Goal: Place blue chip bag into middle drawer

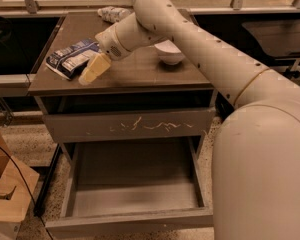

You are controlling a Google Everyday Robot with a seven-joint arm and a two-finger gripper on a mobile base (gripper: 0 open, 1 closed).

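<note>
Camera view: bag not yet picked up, drawer standing open and waiting.

From where I stand, the blue chip bag (72, 58) lies flat on the cabinet top (140, 74) in the upper left of the frame, so the lifting and carrying are all left to do. The middle drawer (135, 181) is pulled out across the lower centre with its grey floor bare, below the scratched drawer front (130, 126), so I judge that part ready. The gripper (88, 76) angles down to the tabletop just beside the bag's right edge, perhaps brushing it. I cannot tell whether it is open or closed, and it does not seem to hold anything. A white bowl (169, 51) sits to the right, behind the arm.
</note>
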